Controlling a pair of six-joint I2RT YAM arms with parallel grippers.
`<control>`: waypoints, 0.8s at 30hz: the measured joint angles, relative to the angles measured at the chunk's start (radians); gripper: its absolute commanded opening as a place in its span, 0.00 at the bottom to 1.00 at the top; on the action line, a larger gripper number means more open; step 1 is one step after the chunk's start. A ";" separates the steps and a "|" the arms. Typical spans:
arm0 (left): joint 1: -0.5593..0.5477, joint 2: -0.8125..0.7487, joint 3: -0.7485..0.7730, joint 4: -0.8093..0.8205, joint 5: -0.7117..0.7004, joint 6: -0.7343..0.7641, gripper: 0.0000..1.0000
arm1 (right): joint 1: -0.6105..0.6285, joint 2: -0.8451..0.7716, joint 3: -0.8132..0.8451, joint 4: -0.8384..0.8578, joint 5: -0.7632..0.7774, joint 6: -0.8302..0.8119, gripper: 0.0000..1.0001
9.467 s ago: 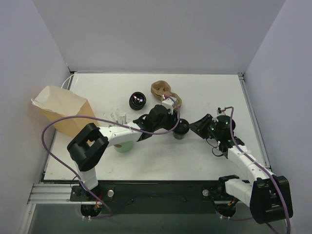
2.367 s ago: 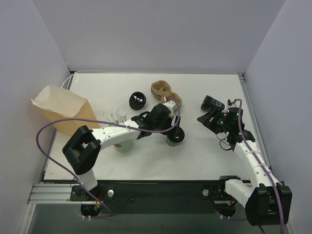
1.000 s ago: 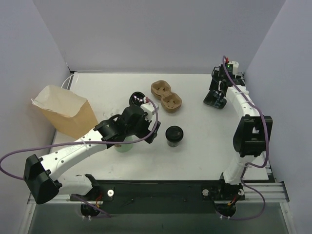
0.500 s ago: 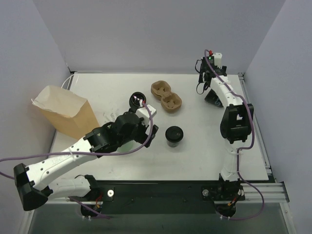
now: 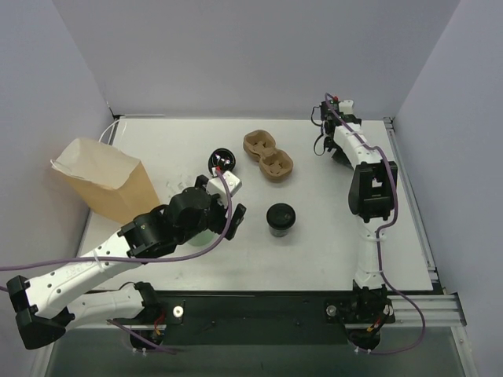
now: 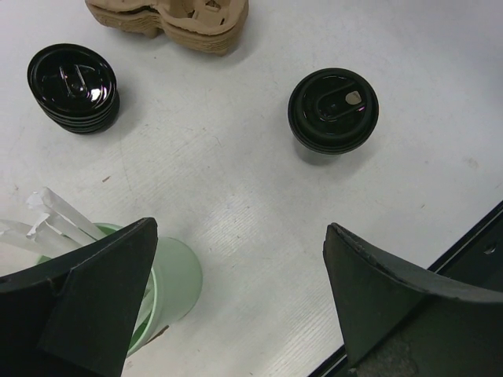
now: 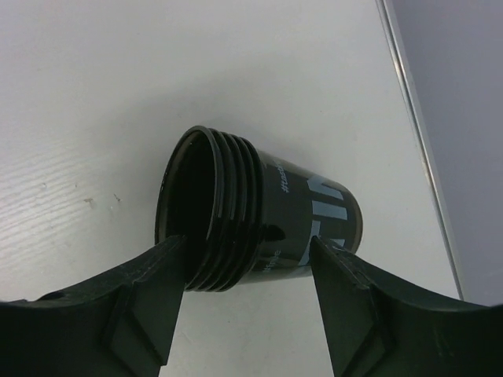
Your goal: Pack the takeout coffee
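The left gripper [image 6: 240, 228] is open very wide and holds nothing. It hangs over the white table [image 5: 330, 236], and its two dark fingers [image 6: 102, 306] show at the bottom corners of the left wrist view. Just beside its left finger is a green cup [image 6: 173, 279] with white straws [image 6: 43, 220] in it. A little way past the gripper stands the takeout coffee [image 6: 333, 110]. It is a small round black cup with its black lid on, it stands up straight near the middle of the table, and nothing touches it. Farther back is a short black stack with a shiny top [image 6: 72, 86], and beside that is a brown cup tray [image 6: 169, 20]. A brown paper bag [image 5: 102, 177] sits at the left side of the table, well apart from the coffee. The right arm reaches to the far right corner. There the right gripper [image 7: 247, 243] has one finger on each side of a stack of black cups with no lids [image 7: 259, 212]. That stack lies on its side and has white letters on it. The fingers are partly apart, and I cannot tell if they squeeze the stack or only sit next to it.
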 measured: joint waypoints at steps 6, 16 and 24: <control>0.000 -0.009 0.000 0.001 -0.016 0.003 0.97 | 0.001 -0.021 -0.055 -0.019 0.050 0.005 0.10; -0.006 -0.068 -0.017 0.016 -0.026 0.004 0.97 | -0.033 -0.282 -0.301 -0.019 0.016 0.046 0.00; -0.006 -0.066 -0.021 0.031 -0.019 0.003 0.97 | -0.093 -0.517 -0.436 -0.077 -0.193 0.153 0.00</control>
